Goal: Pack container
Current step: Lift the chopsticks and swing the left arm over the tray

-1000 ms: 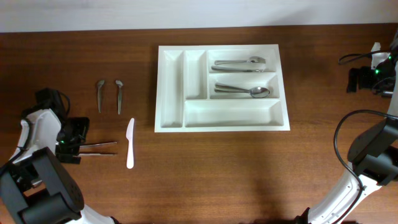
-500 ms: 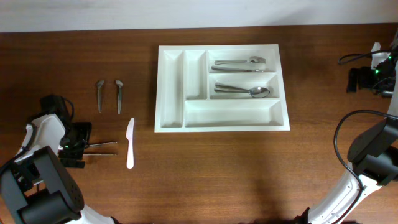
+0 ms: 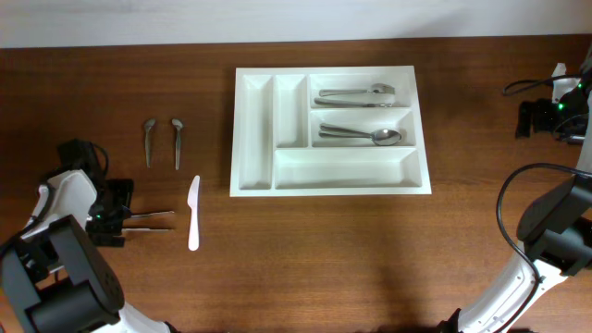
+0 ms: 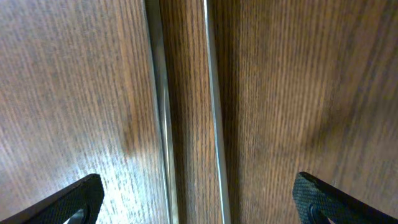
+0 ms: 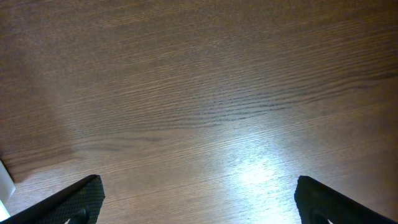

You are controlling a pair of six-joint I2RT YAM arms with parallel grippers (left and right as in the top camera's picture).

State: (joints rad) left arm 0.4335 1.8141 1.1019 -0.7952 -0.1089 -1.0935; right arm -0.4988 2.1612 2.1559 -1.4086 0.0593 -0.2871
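Observation:
The white container [image 3: 254, 129] lies at the table's upper middle. One of its long compartments holds a metal utensil [image 3: 356, 93], and the one below it holds a spoon [image 3: 363, 135]. At the left, my left gripper [image 3: 122, 220] stands open around the near ends of two thin metal utensil handles [image 3: 153, 215]. In the left wrist view both handles [image 4: 163, 124] [image 4: 214, 124] run between the wide-apart fingertips [image 4: 81, 199], untouched by either one. My left gripper [image 4: 202, 202] holds nothing. My right gripper [image 3: 524, 118] is at the far right, open [image 5: 199, 199] over bare wood.
A white plastic knife [image 3: 192, 213] lies just right of the two handles. Two short metal utensils [image 3: 149, 141] [image 3: 177, 141] lie side by side above them. A white corner [image 5: 5, 177] shows at the left edge of the right wrist view.
My left gripper has come down a little, toward the ends of the two metal handles, and is still moving. The right arm has not moved.

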